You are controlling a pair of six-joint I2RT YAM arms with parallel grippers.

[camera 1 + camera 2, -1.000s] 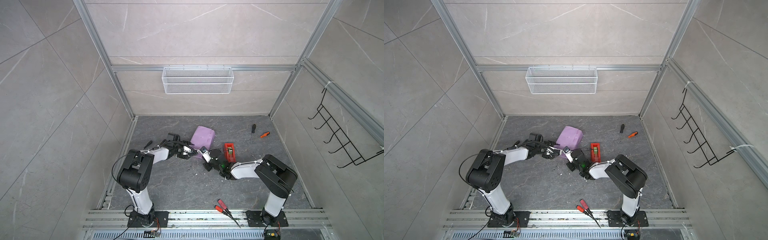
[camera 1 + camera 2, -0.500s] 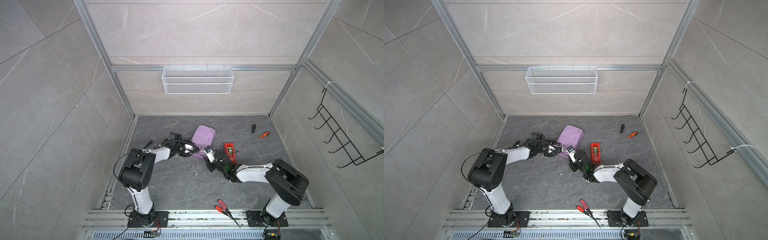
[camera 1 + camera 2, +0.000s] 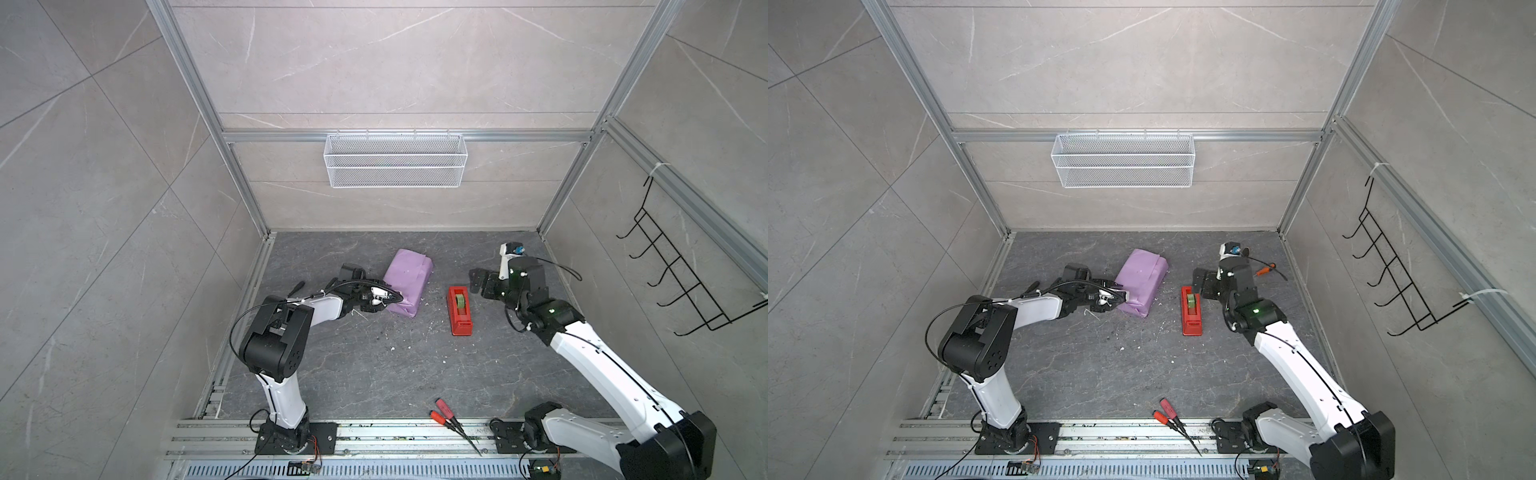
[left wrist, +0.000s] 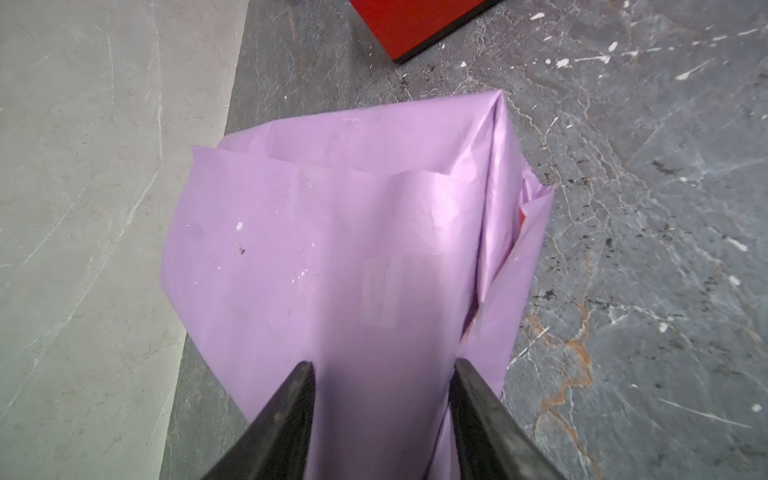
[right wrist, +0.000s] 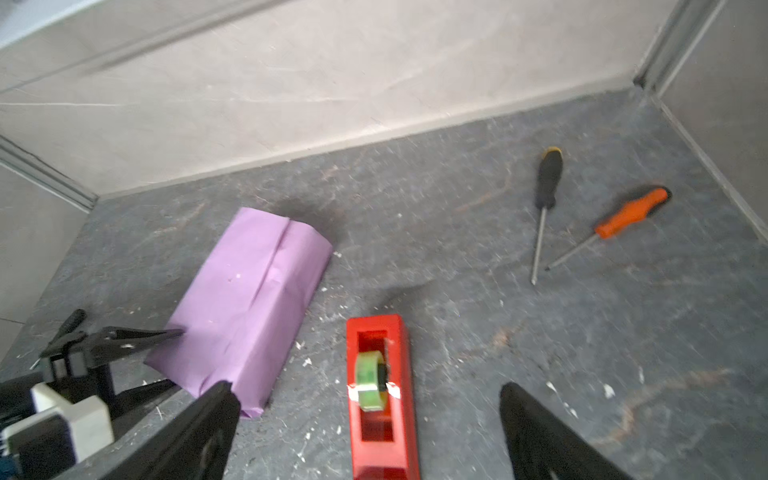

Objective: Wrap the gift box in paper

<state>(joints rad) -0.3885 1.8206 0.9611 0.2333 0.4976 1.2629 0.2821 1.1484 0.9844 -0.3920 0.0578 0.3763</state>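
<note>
Grey floor [image 3: 332,365]; paper [image 3: 406,280] parcel's long axis toward back wall [image 3: 395,208]

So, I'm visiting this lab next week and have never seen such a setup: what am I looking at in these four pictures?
Two white-and-black robot arms stand on a rail at the near edge of a grey table. Two pictures look down from overhead and show nearly the same view. The other two come from a camera on each arm's wrist. On the table lie a parcel of lilac paper, a red tape dispenser, two screwdrivers and, by the rail, red-handled tools. The gift box itself is not visible; presumably it is inside the paper. The fingers of the left gripper straddle the parcel's near end, but I cannot tell whether they pinch it. The right gripper hangs open near the dispenser, holding nothing.
</note>
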